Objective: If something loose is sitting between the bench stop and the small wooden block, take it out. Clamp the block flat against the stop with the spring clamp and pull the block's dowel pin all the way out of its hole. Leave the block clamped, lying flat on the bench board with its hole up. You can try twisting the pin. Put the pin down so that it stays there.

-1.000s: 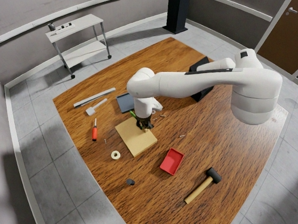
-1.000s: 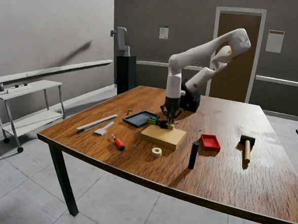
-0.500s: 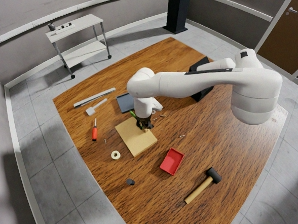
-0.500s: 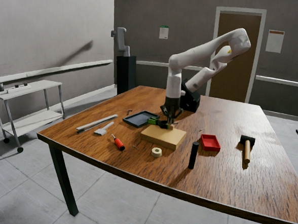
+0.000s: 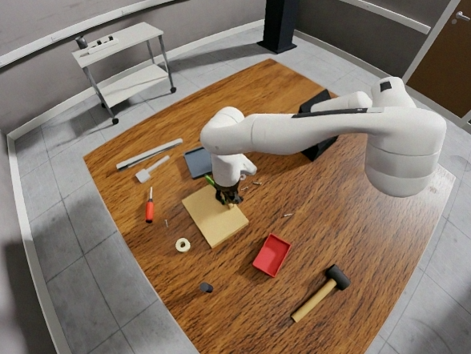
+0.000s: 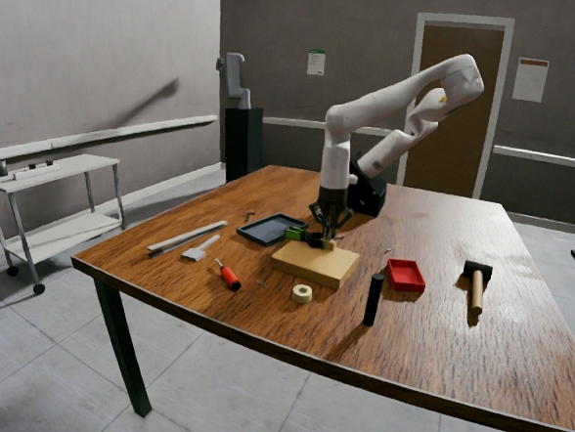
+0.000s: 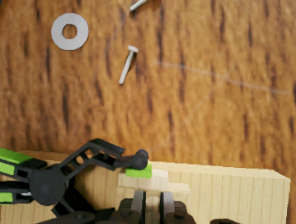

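My gripper points down over the bench board. Its fingertips are close together around a thin, pale upright piece, which looks like the dowel pin. The small wooden block lies below the fingertips, mostly hidden by them. A pale step, apparently the bench stop, is beside it towards the board's edge. The green and black spring clamp reaches in from the side, one green pad at the stop's outer face. The other jaw and the pin's hole are hidden.
A blue-grey tray is beyond the board. Screws and a washer lie beside it. A red tray, mallet, tape roll, upright black cylinder and screwdriver are around the board.
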Robot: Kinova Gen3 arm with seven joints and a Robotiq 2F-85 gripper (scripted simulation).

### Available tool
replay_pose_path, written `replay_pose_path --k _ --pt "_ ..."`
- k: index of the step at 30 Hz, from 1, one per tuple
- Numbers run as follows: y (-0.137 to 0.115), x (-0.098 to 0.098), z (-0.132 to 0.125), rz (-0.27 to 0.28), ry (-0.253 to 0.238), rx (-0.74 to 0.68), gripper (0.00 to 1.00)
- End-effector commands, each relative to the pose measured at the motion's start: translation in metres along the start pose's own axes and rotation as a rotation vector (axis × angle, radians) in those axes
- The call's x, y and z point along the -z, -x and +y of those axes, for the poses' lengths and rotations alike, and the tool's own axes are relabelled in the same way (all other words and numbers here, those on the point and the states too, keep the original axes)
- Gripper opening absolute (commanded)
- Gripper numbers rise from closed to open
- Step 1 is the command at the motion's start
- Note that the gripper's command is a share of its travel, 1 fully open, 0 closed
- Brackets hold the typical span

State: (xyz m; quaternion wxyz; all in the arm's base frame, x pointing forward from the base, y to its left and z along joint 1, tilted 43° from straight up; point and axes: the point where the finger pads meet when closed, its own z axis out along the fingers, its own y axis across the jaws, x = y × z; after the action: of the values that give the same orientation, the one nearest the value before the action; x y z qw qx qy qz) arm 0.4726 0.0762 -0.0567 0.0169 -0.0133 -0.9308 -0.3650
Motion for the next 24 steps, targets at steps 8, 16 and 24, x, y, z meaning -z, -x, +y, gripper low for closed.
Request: replay_pose_path --k 8,16,24 --pt "0.0006 0.0012 -0.0002 -0.002 -0.001 0.006 0.1" --pt "0.0006 0.0012 -0.0002 -0.002 -0.001 0.011 0.1" --pt "0.0006 0.0012 -0.0002 -0.002 -0.001 0.016 0.1"
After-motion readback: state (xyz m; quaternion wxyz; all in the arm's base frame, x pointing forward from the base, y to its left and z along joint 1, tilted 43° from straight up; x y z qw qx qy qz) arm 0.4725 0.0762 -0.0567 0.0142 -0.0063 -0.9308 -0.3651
